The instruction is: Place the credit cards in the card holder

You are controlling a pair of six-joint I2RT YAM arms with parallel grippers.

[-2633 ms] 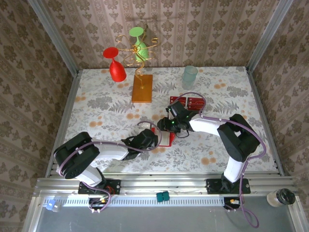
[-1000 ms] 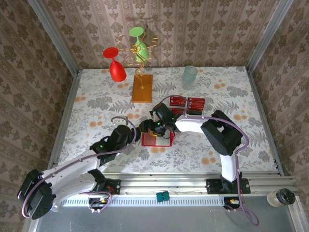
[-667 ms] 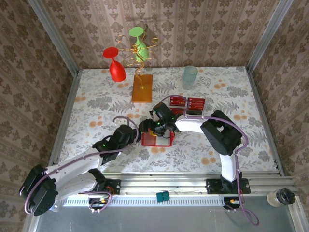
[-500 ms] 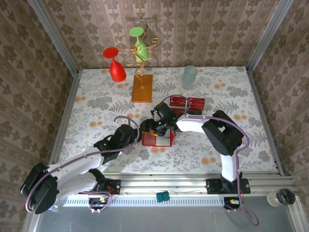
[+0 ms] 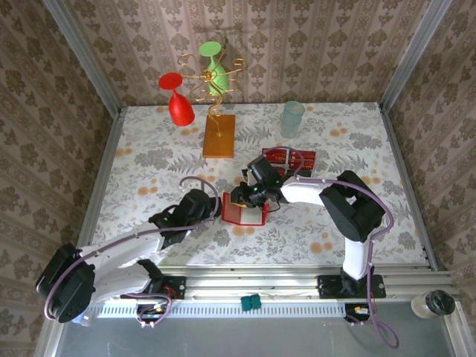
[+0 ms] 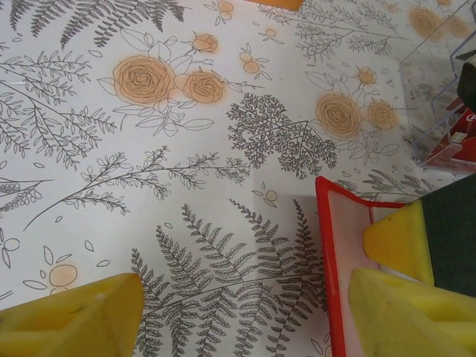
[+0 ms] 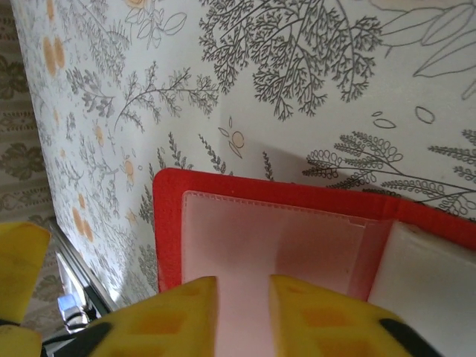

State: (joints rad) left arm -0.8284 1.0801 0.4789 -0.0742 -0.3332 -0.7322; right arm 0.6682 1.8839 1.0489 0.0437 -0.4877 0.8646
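Note:
The card holder [image 5: 245,214] lies unfolded on the flowered table, its pale inner pockets [image 7: 260,238] facing up inside a red rim [image 6: 325,245]. My right gripper [image 5: 248,195] is over its left half. Its jaws [image 7: 243,297] stand a narrow gap apart, tips at the pale pocket, and nothing shows between them. My left gripper [image 5: 216,210] is open [image 6: 242,297] and straddles the holder's left rim, one finger over bare table and one over the pocket. The credit cards [image 5: 291,158] lie in a row behind the right arm, and their red edges [image 6: 457,141] show in the left wrist view.
An orange-brown block [image 5: 219,135] with gold wire stands at the back, with a red glass [image 5: 177,100] and a green glass [image 5: 214,67] hanging from the wire. A pale green cup [image 5: 291,117] is behind the cards. Walls close in the table on three sides.
The right jaws have drawn in from about half open to a narrow gap, and that gripper has shifted slightly left over the holder. The left gripper has risen and shifted slightly left over the holder's left rim.

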